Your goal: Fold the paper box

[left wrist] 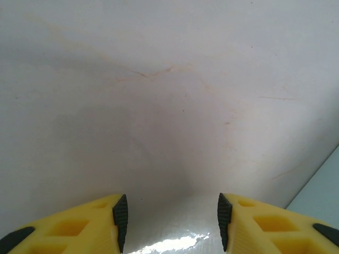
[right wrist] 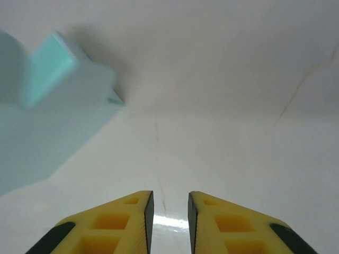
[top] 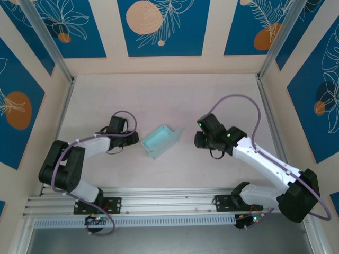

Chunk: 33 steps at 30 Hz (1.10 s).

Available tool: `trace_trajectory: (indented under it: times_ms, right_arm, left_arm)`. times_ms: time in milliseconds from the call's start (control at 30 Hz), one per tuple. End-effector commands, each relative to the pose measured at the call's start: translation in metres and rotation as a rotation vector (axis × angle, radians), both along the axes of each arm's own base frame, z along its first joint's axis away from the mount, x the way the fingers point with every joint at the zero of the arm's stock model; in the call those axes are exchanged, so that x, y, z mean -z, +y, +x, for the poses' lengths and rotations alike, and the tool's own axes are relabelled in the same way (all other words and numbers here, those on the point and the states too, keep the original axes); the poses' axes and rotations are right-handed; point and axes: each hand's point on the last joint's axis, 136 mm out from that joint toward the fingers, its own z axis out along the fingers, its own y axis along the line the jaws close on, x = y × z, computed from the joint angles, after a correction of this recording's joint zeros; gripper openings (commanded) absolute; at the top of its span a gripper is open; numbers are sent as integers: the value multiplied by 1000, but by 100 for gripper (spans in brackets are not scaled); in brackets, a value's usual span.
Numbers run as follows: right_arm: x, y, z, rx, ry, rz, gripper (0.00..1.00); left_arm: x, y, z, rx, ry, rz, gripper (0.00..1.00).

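The paper box (top: 161, 139) is a pale mint-blue open tray with raised walls, lying on the table between the two arms. My left gripper (top: 131, 138) sits just left of it, open, with bare table between its yellow fingers (left wrist: 100, 225); a sliver of the box (left wrist: 320, 182) shows at the right edge. My right gripper (top: 197, 139) is just right of the box, jaws a narrow gap apart with nothing in between. In the right wrist view the box (right wrist: 47, 106) fills the upper left, apart from the fingers (right wrist: 130, 222).
The white table (top: 159, 95) is enclosed by panel walls with metal posts (top: 270, 58) at the back corners. An aluminium rail (top: 169, 203) runs along the near edge by the arm bases.
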Motion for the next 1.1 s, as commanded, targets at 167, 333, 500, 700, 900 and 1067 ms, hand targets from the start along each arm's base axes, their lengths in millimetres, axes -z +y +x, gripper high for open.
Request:
trace_trajectory:
  times_ms: [167, 333, 500, 700, 900, 1067]
  right_arm:
    - [48, 53, -8, 53, 88, 334, 22]
    - [68, 80, -7, 5, 156, 335, 22]
    - [87, 103, 3, -24, 208, 350, 22]
    - [91, 110, 33, -31, 200, 315, 21]
    - [90, 103, 66, -18, 187, 285, 22]
    - [91, 91, 94, -11, 177, 280, 21]
  left_arm:
    - [21, -21, -27, 75, 45, -29, 44]
    - [25, -33, -35, 95, 42, -46, 40]
    - [27, -43, -45, 116, 43, -75, 38]
    - [27, -57, -60, 155, 43, -99, 38]
    - [25, -73, -75, 177, 41, -139, 36]
    - [21, -88, -87, 193, 35, -165, 36]
